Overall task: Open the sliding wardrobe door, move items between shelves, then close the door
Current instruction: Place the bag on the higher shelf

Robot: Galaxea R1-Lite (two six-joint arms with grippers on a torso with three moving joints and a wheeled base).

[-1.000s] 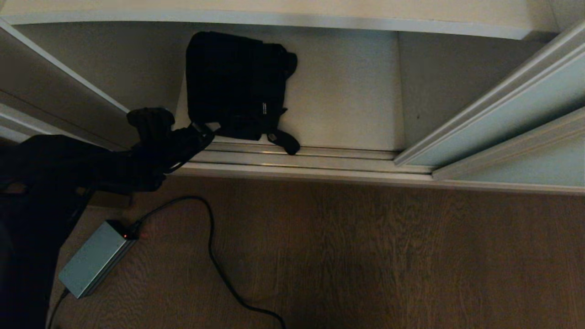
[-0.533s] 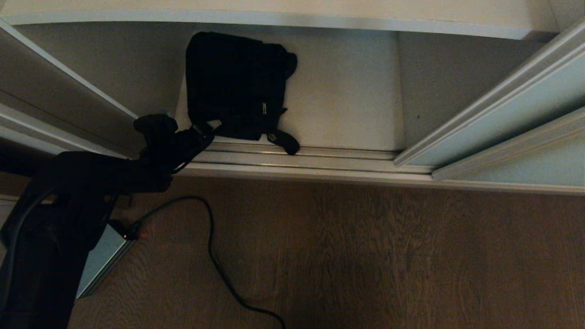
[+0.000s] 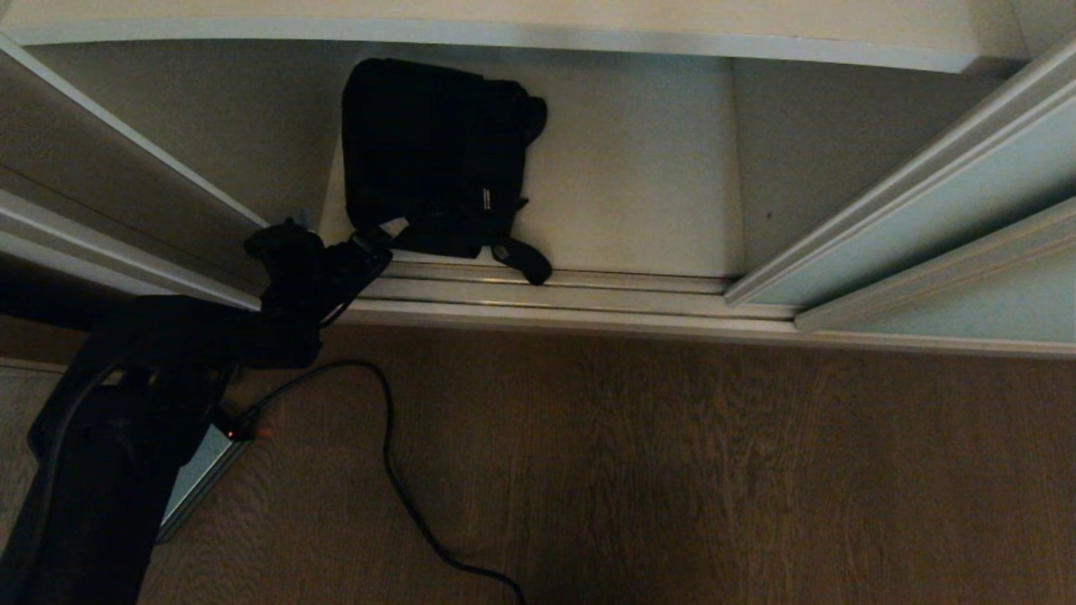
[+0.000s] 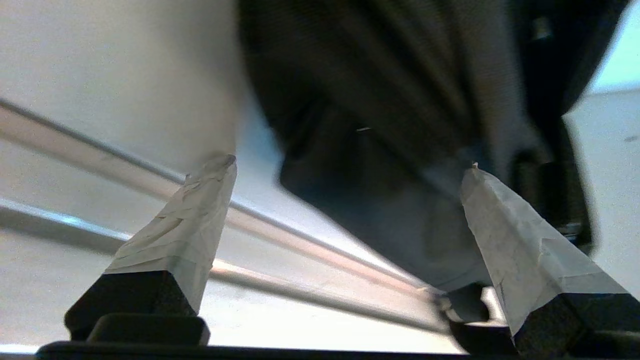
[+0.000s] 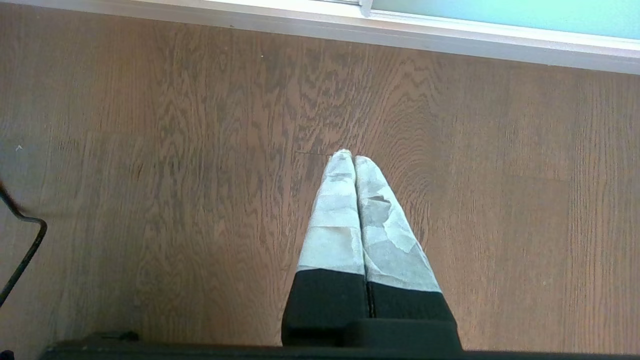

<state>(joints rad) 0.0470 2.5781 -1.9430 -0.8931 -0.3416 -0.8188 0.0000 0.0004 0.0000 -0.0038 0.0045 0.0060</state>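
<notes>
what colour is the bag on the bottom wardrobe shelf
Black bag, with a small white label; clearest in the head view.

Head view: high up, angled steeply down onto floor (image 3: 672, 470), track (image 3: 555, 294) and open wardrobe. Left wrist view: low, very close behind spread fingers (image 4: 185, 220), facing bag (image 4: 380, 100) and track, both shared with head. Right wrist view: straight down at floor.

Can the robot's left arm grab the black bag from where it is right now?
Probably yes. The left gripper is open right at the black bag, which lies on the bottom shelf, with nothing between them.
</notes>
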